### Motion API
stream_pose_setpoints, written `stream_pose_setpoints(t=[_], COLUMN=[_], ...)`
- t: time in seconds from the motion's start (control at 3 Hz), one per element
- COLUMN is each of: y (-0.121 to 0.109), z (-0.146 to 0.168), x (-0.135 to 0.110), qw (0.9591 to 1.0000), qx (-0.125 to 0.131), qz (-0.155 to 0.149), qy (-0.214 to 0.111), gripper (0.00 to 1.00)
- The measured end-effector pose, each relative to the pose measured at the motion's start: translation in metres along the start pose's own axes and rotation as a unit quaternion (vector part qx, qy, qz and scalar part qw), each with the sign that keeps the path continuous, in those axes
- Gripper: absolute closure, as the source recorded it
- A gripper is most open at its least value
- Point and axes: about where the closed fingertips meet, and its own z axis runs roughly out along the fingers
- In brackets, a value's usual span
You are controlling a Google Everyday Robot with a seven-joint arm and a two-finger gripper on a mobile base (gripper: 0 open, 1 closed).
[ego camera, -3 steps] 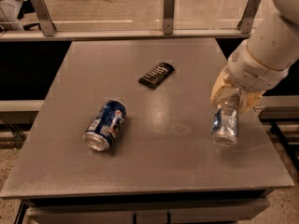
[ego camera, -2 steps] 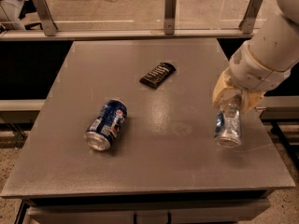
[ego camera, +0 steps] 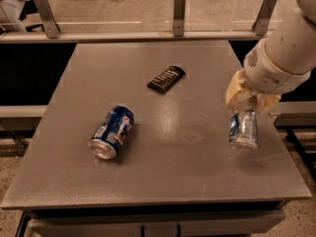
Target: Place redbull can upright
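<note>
The redbull can (ego camera: 243,130) is slim, silver with light blue patches and a wrinkly body. It stands roughly upright near the table's right edge, its base at or just above the grey surface. My gripper (ego camera: 248,100) comes down from the upper right on a white arm and is shut on the can's upper end, which its pale fingers (ego camera: 234,94) hide.
A wider dark blue can (ego camera: 111,131) lies on its side at the left of the grey table (ego camera: 163,181). A black snack packet (ego camera: 166,78) lies near the middle back. A railing with posts (ego camera: 179,13) runs behind the table.
The gripper and the can have shifted very slightly; the can stays held upright near the right edge. Nothing else moved.
</note>
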Motion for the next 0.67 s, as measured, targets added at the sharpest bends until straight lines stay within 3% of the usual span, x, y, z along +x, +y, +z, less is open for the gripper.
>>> stream_pose_setpoints(t=[0.33,0.67], y=[-0.014,-0.036], z=[-0.024,-0.051], x=[0.025,0.046], qw=[0.9948,0.9792], qx=[0.028,0.088], qz=[-0.062,-0.123], qy=[0.076,0.135], gripper=[1.00,1.00])
